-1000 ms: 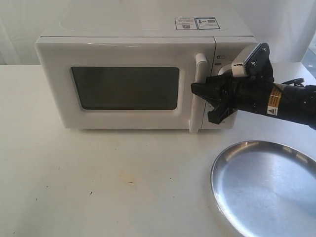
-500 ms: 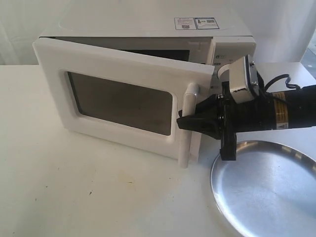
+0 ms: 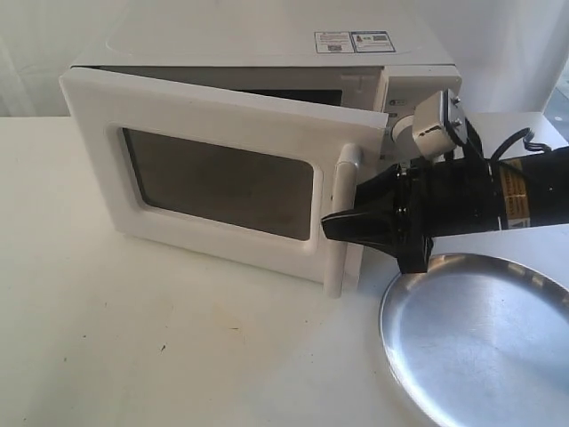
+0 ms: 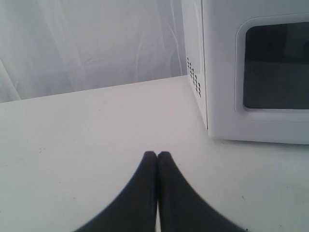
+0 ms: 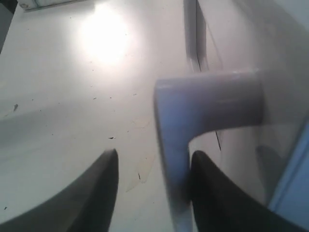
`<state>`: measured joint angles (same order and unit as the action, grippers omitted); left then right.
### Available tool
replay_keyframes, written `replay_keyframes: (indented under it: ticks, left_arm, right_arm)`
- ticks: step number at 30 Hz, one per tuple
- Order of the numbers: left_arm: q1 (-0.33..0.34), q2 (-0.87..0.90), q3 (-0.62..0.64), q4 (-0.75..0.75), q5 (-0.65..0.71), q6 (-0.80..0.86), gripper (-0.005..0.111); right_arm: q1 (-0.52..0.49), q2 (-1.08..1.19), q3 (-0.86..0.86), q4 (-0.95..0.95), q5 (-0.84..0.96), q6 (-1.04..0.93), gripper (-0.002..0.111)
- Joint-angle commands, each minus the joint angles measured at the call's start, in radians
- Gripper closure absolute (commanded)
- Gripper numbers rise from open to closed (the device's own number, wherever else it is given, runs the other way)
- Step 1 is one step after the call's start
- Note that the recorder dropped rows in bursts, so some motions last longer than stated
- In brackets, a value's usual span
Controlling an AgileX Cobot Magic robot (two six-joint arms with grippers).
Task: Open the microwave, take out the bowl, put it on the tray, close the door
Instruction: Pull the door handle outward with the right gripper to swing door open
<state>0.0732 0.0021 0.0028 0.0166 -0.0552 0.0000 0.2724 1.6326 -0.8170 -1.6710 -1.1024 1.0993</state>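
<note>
On the white surface the microwave stands with its door partly ajar, and the tray lies at its right front. The right pincer, fingers parted, straddles the door's handle. The left pincer is closed and empty.

A robot lab bench, not a home kitchen: a plain white table backed by draped white sheeting, a microwave and steel tray set on it, and a cabled black arm.
</note>
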Motion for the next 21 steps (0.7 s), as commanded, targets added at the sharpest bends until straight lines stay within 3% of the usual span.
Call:
replay_keyframes:
  ticks: [1,7,10,12,14,15,17,21]
  left_arm:
    - [-0.004,-0.002,-0.003,-0.008,-0.004,0.000,0.107]
    - [-0.004,-0.002,-0.003,-0.008,-0.004,0.000,0.107]
    - [-0.004,-0.002,-0.003,-0.008,-0.004,0.000,0.107]
    - [-0.004,-0.002,-0.003,-0.008,-0.004,0.000,0.107]
    - [-0.004,-0.002,-0.003,-0.008,-0.004,0.000,0.107]
    - [-0.004,-0.002,-0.003,-0.008,-0.004,0.000,0.107]
    - [-0.004,-0.002,-0.003,-0.008,-0.004,0.000,0.107]
    - [-0.004,-0.002,-0.003,-0.008,-0.004,0.000,0.107]
  right_arm:
    - [0.005,-0.028,0.056,-0.073,0.021,0.055,0.072]
    - [0.005,-0.066,0.174,-0.073,0.124,0.045,0.072]
    - [0.005,-0.121,0.214,-0.073,0.311,0.113,0.087]
    - [0.005,-0.151,0.222,-0.073,0.470,0.182,0.106]
    - [0.005,-0.157,0.220,0.028,0.572,0.141,0.108]
    - [0.005,-0.157,0.220,0.173,0.571,0.043,0.108]
    - [0.005,-0.155,0.220,0.291,0.505,-0.080,0.108]
    - [0.005,-0.155,0.220,0.390,0.330,-0.207,0.108]
